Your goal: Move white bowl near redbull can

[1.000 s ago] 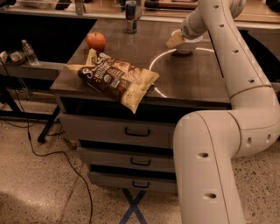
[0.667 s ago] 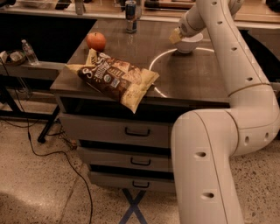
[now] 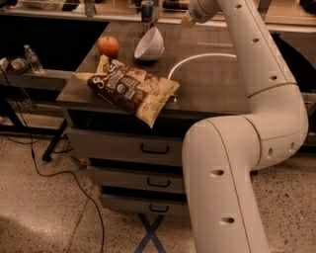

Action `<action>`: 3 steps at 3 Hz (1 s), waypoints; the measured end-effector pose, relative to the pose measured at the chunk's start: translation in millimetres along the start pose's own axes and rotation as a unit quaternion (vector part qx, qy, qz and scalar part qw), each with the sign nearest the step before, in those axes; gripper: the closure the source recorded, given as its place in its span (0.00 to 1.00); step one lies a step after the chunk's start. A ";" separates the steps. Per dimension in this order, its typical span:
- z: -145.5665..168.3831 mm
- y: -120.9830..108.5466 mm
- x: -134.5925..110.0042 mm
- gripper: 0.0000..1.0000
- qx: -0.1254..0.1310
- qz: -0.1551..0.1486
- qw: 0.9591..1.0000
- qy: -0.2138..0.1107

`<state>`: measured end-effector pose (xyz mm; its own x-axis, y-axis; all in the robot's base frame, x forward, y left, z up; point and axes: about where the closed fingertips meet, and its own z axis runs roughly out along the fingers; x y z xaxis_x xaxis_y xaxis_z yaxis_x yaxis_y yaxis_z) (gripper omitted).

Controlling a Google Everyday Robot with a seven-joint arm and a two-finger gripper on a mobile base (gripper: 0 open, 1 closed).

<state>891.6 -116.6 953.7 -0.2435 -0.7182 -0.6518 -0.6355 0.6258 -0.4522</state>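
The white bowl [image 3: 149, 43] lies tilted on the dark table top [image 3: 212, 84], its opening facing right. It is just in front of the redbull can [image 3: 147, 10], which stands at the table's back edge. My gripper [image 3: 187, 20] is at the end of the white arm [image 3: 247, 44]. It hangs above the table to the right of the bowl and the can, apart from both, and holds nothing that I can see.
An orange-red apple [image 3: 107, 46] sits left of the bowl. A brown chip bag [image 3: 132, 89] lies over the table's front left corner. A water bottle [image 3: 33, 58] stands on a low shelf at far left. Drawers [image 3: 153, 148] are under the table.
The bowl was under my gripper at the right of the table. It now lies further left, by the can. My gripper has moved up and left, away from it.
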 end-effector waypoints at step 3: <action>5.9 32.7 -10.0 0.43 -0.066 0.035 0.997 -0.035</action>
<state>877.5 -87.2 941.8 -0.2413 -0.6488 -0.7217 -0.7107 0.6245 -0.3238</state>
